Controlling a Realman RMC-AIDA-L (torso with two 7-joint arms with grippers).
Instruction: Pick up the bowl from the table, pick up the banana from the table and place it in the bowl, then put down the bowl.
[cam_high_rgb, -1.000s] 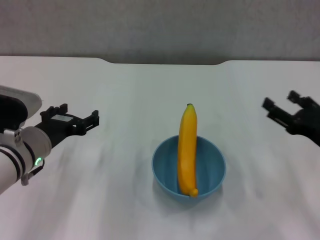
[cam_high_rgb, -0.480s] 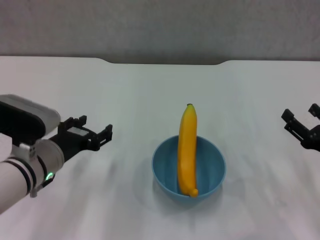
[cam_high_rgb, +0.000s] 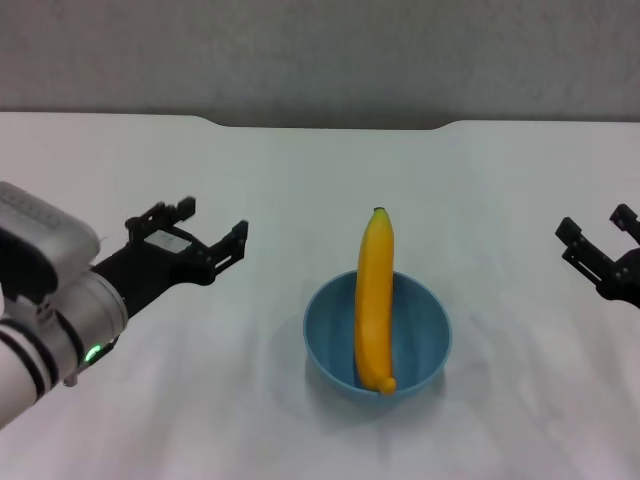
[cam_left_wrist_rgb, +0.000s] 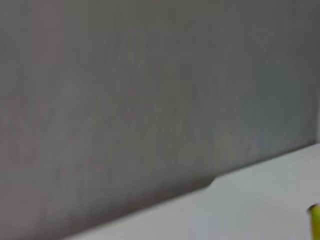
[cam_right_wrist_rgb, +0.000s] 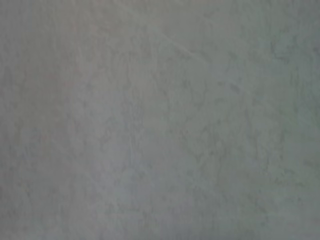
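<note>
Rested on the desk (cam_high_rgb: 300, 190): bowl (cam_high_rgb: 425, 345), banana (cam_high_rgb: 374, 290) lying inside it, dark tip past the far rim. Hovered left of bowl, fingers spread, empty: left hand (cam_high_rgb: 205, 230). Spread, well right: right hand (cam_high_rgb: 598, 238).

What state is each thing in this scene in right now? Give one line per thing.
Bowl: upright on the table, holding the banana.
Banana: in the bowl, far end sticking out over the rim.
Left gripper: open, empty, left of the bowl.
Right gripper: open, empty, at the right edge.
</note>
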